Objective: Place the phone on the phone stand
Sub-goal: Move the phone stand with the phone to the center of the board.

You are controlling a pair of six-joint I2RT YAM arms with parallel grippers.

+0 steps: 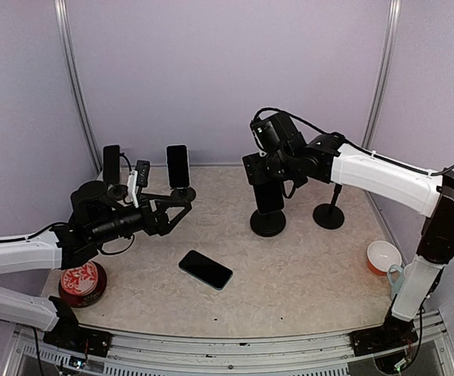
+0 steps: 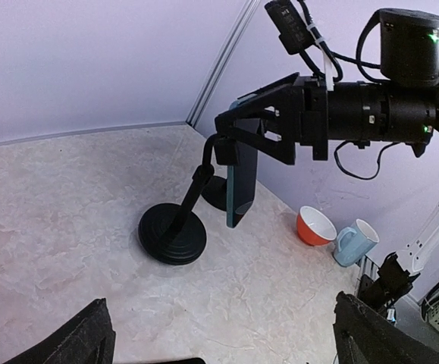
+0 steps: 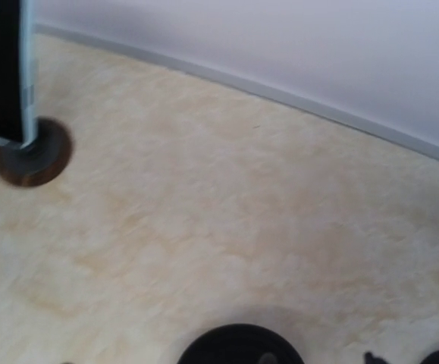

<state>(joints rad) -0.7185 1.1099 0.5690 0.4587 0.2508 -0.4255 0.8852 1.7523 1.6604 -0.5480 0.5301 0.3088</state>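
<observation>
Left gripper point(image 1: 178, 213) spread wide; right gripper point(image 2: 234, 121) apparently clamps glossy black slab phone point(image 2: 238, 186); marbled beige tabletop point(image 2: 67, 197) open around black disc-shaped stand base point(image 2: 174, 235).

No legible text, brand or number to be found, white markings on the red tin point(image 1: 82, 282) too small to be read

Black phone point(image 1: 205, 269) flat on the beige table point(image 1: 305, 274), well apart from the black stand point(image 1: 267, 223) below the right claw point(image 1: 268, 186)
</observation>
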